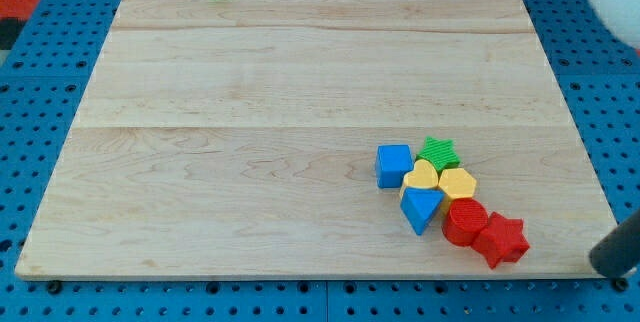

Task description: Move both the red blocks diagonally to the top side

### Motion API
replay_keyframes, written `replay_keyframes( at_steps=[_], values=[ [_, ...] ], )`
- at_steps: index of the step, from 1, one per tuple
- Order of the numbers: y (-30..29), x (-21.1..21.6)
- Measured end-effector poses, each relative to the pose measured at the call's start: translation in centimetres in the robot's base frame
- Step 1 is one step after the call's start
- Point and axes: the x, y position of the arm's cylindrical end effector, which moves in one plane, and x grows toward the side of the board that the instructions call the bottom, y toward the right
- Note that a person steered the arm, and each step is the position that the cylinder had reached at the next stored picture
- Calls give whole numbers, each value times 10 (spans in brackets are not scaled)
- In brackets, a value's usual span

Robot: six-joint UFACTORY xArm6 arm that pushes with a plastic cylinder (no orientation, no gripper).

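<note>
Red round block (463, 222) and red star block (501, 240) wait, touching; my tip (in view, no gripper showing) must push them up-left.

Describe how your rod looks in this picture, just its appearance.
Only a short stretch of my rod shows, at the view's bottom right corner: dark, nearly black, round and smooth, blurred, with no markings or cables visible. My rod's upper part is cut off by the frame edge, but its rounded lower end shows. It lies to the view's right of the red star block.
</note>
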Motion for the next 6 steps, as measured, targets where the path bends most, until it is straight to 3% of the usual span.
replay_keyframes(
  at_steps=[3, 6],
  values=[
    [-131, -14],
    [-159, -67]
  ],
)
